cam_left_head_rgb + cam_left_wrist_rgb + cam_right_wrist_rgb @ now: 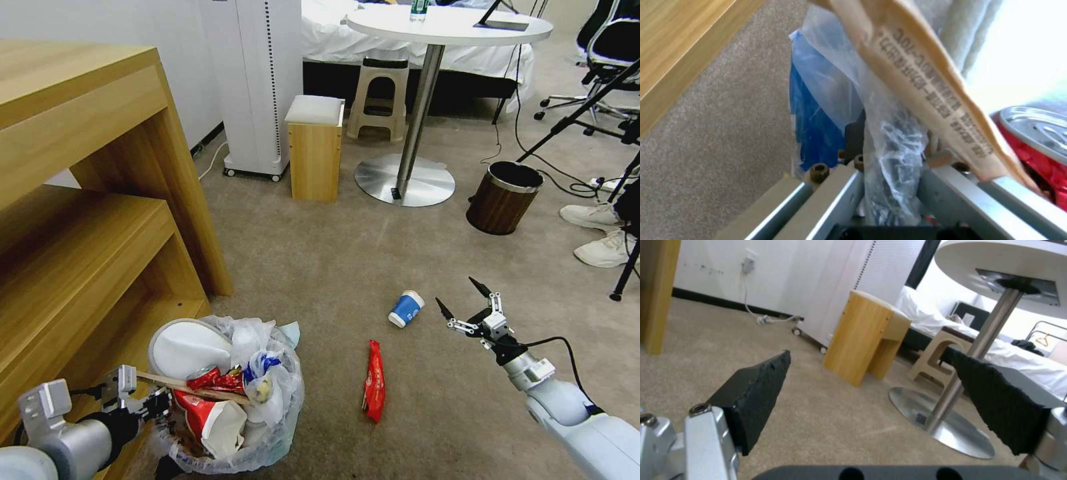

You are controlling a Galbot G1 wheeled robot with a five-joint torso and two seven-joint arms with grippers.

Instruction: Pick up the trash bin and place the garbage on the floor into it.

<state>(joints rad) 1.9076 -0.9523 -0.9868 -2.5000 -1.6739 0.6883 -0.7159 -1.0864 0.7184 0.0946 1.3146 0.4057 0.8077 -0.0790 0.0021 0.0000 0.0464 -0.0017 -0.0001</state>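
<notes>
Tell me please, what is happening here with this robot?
It is clearing litter off the carpet. The left gripper is shut on the rim of the trash bin, which is stuffed with garbage. The right gripper hangs open above the floor, near a blue paper cup and a red wrapper.

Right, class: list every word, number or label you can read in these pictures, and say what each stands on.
"-10C", roughly: the end of a printed line on the tan paper sleeve in the trash bin; its other print is too blurred to read.
Red wrapper on the floor: white print, too small to read.
Blue paper cup: nothing legible.
</notes>
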